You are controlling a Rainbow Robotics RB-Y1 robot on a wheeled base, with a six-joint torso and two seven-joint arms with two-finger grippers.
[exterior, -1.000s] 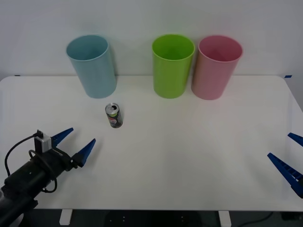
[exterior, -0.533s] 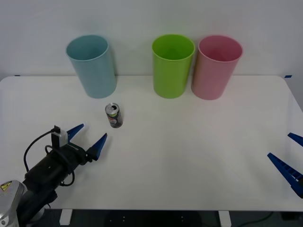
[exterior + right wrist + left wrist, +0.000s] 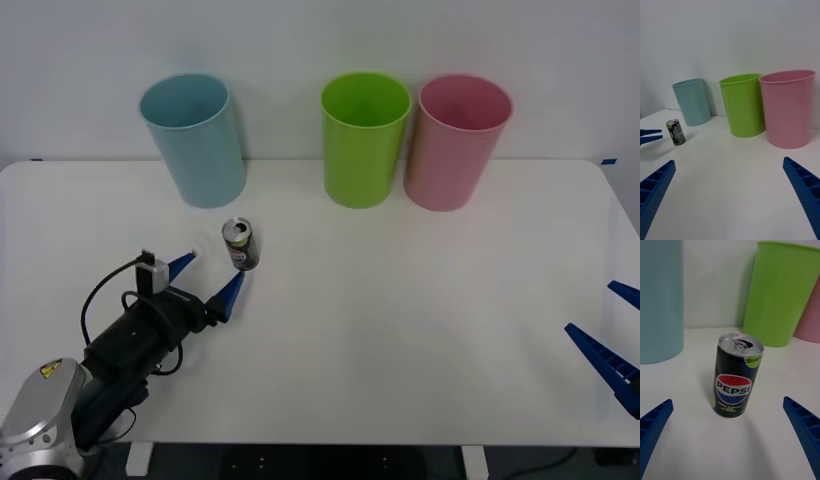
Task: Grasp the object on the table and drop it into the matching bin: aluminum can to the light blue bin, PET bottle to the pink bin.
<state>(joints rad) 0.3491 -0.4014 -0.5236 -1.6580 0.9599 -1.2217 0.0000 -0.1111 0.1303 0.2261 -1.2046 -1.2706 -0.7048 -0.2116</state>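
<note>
A small dark aluminum can (image 3: 240, 245) with a silver top stands upright on the white table (image 3: 400, 330), in front of the light blue bin (image 3: 195, 140). In the left wrist view the can (image 3: 736, 377) shows a Pepsi label and sits between and just beyond my blue fingers. My left gripper (image 3: 206, 279) is open, its tips just short of the can. The pink bin (image 3: 458, 142) stands at the back right. My right gripper (image 3: 610, 335) rests open at the table's right edge; its wrist view shows the can (image 3: 675, 132), the light blue bin (image 3: 692, 102) and the pink bin (image 3: 788, 108).
A lime green bin (image 3: 364, 138) stands between the light blue and pink bins, close against the pink one. It appears as the green bin (image 3: 780, 292) behind the can in the left wrist view. A pale wall backs the table.
My left arm has moved forward and to the right across the table, bringing its open fingers close up to the can. The can, bins and right arm have not moved.
</note>
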